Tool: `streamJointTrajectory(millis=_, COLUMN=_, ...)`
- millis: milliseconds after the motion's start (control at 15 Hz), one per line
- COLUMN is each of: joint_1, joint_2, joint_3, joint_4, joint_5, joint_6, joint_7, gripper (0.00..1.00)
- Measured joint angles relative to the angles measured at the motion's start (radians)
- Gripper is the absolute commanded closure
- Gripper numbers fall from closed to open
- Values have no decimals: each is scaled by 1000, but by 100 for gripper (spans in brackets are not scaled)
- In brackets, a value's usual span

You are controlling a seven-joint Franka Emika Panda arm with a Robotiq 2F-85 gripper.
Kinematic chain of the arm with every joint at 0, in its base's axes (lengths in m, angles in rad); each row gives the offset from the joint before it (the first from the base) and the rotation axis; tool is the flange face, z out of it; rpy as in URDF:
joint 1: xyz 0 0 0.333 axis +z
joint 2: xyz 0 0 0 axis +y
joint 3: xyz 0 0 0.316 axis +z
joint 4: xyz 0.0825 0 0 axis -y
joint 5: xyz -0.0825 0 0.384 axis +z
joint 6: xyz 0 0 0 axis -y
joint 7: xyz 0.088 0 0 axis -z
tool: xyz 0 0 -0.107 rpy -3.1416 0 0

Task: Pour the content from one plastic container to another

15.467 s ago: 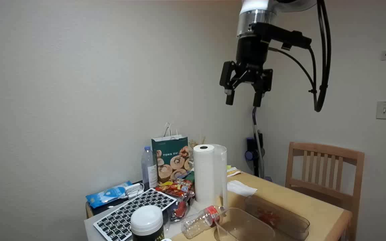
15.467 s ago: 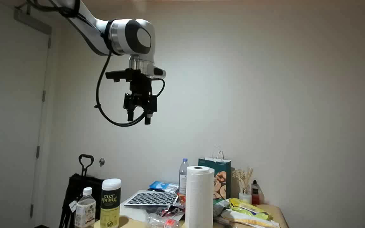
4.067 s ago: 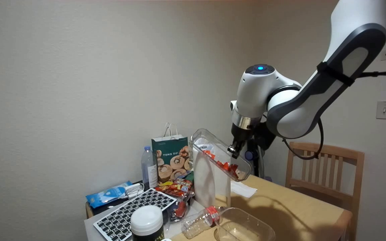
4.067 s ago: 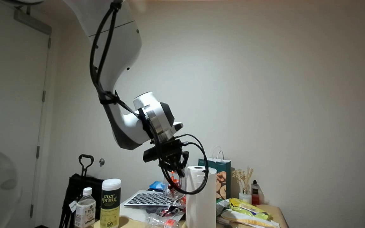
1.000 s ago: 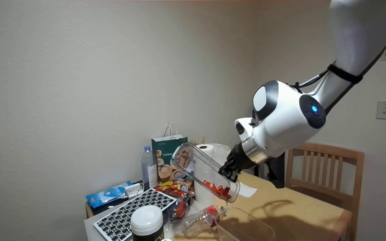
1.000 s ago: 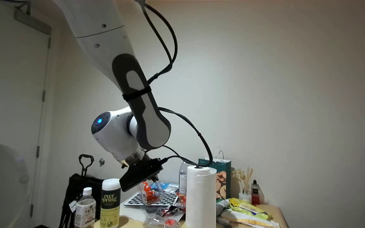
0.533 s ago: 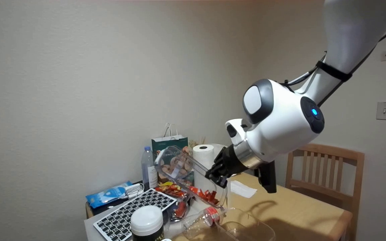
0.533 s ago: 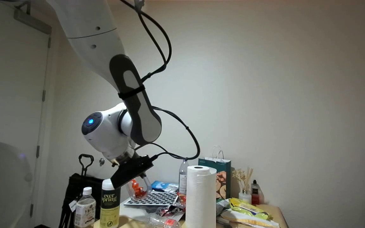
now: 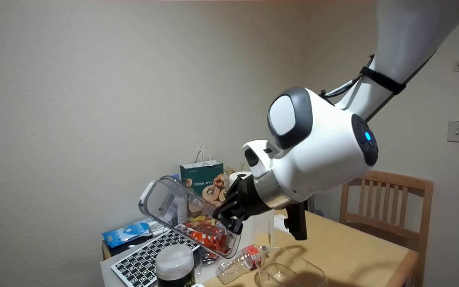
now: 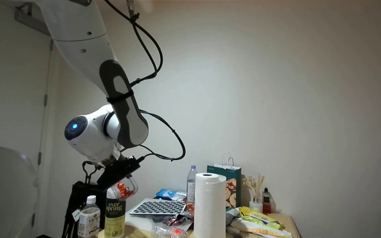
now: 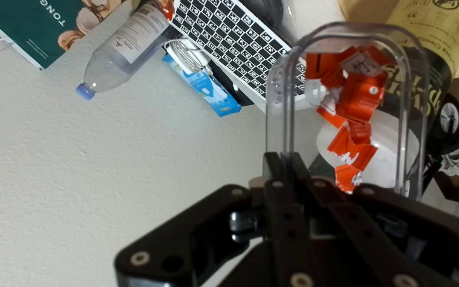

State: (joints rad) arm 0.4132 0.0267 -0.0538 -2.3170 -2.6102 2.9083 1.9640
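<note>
Fingers [image 11: 272,165] pinch the clear tub [image 9: 173,207] by its side wall, tilted aloft, red packets [image 11: 359,97] inside, left of the paper-towel roll [image 10: 209,205] in both exterior views! Probably light, stiff, slippery: mid-rim looks safest.

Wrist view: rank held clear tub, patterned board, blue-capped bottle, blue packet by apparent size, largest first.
1. Clear tub, nearest of the four
2. Patterned board, partly behind the tub
3. Blue-capped bottle
4. Blue packet
As seen only; nearness inflates the tub, so true sizes may rank differently.
</note>
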Motion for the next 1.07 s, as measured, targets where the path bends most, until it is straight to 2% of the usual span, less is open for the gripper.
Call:
streamJointTrajectory(millis=333, joint_1=-3, joint_2=1, joint_3=-4, joint_4=-4, joint_5=0, joint_6=53, joint_7=-1, gripper=94)
streamJointTrajectory(millis=533, joint_1=-21, joint_2=3, joint_3=-50, joint_4=-41, joint_5=4, joint_6=75, joint_7=-61, gripper=95)
streamJointTrajectory(millis=667, joint_1=-106, joint_2=4, joint_3=-44, joint_4=-85, joint_5=101, joint_6=31, joint_7=-194, gripper=94)
streamJointTrajectory(millis=733, joint_1=-130, joint_2=6, joint_3=-44, joint_4=-96, joint_5=114, joint_6=26, joint_7=-220, gripper=94)
streamJointTrajectory(millis=1067, joint_1=-108, joint_2=10, joint_3=-44, joint_4=-92, joint_5=113, joint_6=23, joint_7=-215, gripper=95)
